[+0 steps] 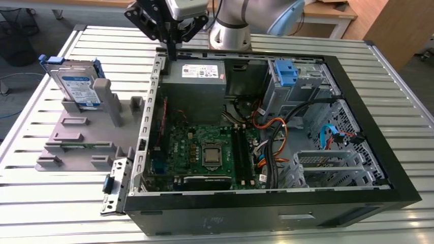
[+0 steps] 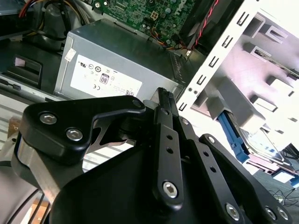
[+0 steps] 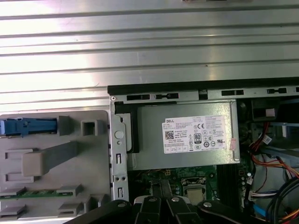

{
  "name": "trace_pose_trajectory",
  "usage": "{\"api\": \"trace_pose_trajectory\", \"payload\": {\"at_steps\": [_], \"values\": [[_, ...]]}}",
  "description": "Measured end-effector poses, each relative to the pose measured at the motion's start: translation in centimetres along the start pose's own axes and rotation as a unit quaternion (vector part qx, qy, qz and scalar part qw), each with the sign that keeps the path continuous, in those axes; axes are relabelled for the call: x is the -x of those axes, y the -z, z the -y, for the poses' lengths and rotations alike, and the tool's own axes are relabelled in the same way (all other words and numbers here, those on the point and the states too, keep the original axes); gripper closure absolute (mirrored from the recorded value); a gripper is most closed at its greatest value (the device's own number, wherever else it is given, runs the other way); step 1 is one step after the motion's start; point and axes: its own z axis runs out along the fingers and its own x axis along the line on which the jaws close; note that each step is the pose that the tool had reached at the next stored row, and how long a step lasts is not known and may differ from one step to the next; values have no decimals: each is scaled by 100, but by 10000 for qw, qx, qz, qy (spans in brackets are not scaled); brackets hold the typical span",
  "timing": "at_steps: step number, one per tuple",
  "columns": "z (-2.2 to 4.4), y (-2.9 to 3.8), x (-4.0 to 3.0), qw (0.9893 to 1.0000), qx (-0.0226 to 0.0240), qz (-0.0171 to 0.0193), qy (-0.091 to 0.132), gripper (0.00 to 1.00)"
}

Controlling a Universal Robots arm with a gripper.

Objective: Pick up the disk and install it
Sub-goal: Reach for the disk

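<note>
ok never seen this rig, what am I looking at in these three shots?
One robot arm; its end effector, jaws shut and empty, hangs over the wall of an open computer case, beside the grey power supply. The exterior view comes from a camera off the arm; both wrist views ride on the arm. The case lies on a slatted metal table. At the exterior view's left, a grey holder carries the disk, upright in its blue caddy, not yet picked up.
</note>
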Motion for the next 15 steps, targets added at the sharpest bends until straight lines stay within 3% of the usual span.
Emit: {"api": "trace_pose_trajectory", "payload": {"at_steps": [15], "values": [[7,-1,-95,10000,0,0,0,89]]}}
